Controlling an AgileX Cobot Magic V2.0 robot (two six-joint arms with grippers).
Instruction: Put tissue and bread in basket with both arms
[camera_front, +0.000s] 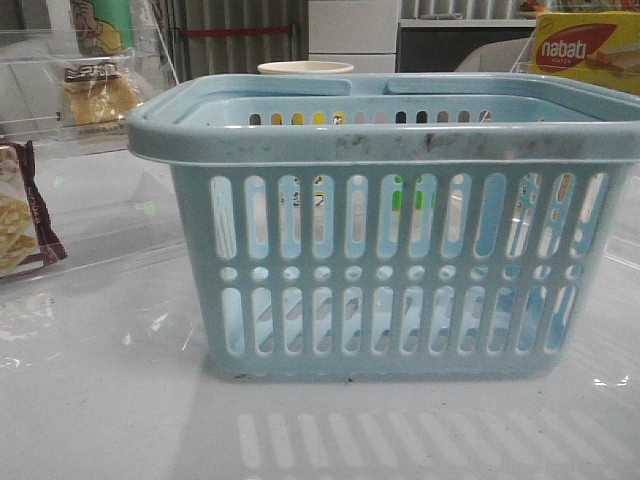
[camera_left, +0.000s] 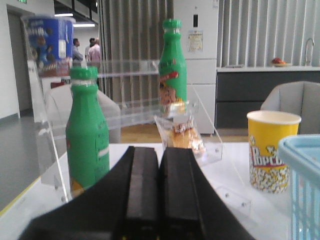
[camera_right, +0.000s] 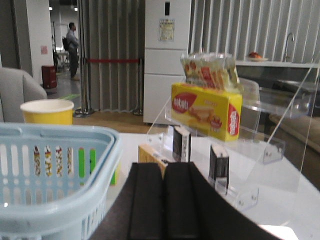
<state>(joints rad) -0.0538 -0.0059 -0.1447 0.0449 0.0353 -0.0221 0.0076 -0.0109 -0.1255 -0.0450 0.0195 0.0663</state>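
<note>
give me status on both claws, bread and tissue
Left claw shut, empty. Right claw shut, empty. Bread on the clear rack, tissue on the other rack; basket holds neither. Nothing blocking.

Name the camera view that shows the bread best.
The left wrist view: the bread faces the camera on the clear shelf's lower step, below a green bottle. The front view shows it small at the upper left. In the right wrist view I cannot see it.

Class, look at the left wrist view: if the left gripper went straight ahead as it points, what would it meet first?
Probably the bread on the clear shelf, directly beyond the shut left gripper; depth is unclear.
</note>
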